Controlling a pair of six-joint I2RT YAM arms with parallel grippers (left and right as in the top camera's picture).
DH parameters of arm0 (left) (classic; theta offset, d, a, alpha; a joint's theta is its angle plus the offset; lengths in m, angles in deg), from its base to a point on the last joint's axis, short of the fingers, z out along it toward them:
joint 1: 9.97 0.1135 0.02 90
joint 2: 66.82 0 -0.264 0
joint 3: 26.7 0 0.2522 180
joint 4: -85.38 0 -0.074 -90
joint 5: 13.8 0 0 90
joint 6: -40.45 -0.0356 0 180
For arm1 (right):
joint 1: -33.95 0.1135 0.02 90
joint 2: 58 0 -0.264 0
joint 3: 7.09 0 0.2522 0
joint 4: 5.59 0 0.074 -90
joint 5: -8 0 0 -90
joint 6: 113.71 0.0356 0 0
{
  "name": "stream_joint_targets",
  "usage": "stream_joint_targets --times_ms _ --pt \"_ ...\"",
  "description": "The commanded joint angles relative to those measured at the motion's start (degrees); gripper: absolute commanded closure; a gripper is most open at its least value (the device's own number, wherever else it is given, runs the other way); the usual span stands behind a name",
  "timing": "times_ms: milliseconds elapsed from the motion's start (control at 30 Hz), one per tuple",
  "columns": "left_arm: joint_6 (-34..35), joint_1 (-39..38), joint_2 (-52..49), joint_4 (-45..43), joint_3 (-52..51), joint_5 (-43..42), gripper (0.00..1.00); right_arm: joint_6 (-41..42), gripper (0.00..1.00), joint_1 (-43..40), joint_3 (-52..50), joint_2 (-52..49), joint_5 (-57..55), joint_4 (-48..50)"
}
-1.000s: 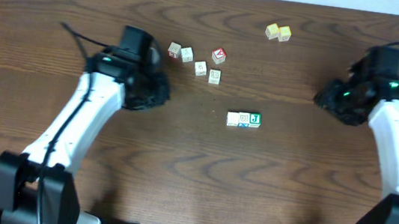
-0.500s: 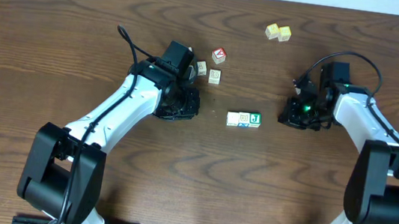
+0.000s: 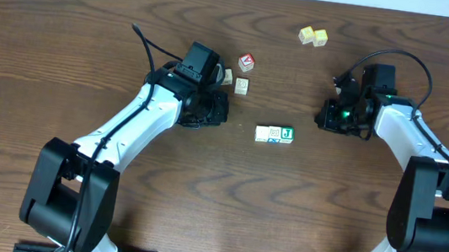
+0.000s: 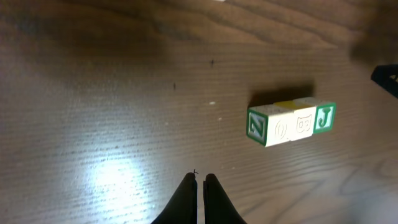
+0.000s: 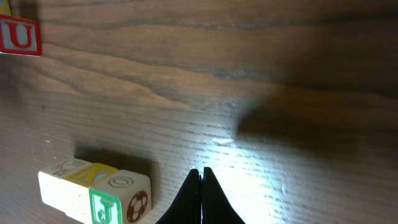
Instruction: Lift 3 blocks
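Over the last second both arms had swung in from the outer sides of the surface. The left gripper and right gripper now flanked the three blocks, each near but not touching. The left fingers and the right fingers were pressed shut and held nothing.

The row itself had not shifted. It lay flat on the wood, cubes touching side to side, with nothing lifted yet. I judged this to be lining up for a squeeze on the row from either end.

The left wrist view gave me the green "Z" end face, which the overhead never showed. The right wrist view showed the green "J" and, farther off, the red-faced cube. Only the overhead caught the pale yellow cubes at the back.
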Motion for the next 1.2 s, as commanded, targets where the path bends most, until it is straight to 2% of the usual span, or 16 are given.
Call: stream_joint_targets --times_ms 0,333,500,1033,1167 --pt "-0.81 -0.13 -2.8 -1.2 -0.11 0.92 0.93 -1.55 0.99 3.02 0.04 -0.02 -0.2 0.76" --pt "-0.81 -0.24 -6.67 -2.51 -0.11 -1.49 0.93 0.92 0.99 4.85 0.04 -4.74 0.74 -0.48" --pt "-1.01 -0.24 -8.39 -4.94 -0.11 -6.01 0.93 1.11 0.99 4.85 0.04 -4.76 0.79 -4.26" --pt "1.2 -4.37 -11.76 -8.87 -0.11 -6.23 0.93 2.14 0.99 4.92 0.07 -4.76 7.02 -4.85" --pt "1.66 -4.44 -11.78 -10.67 -0.11 -8.96 0.93 2.14 0.99 4.92 0.07 -4.76 7.56 -4.92"
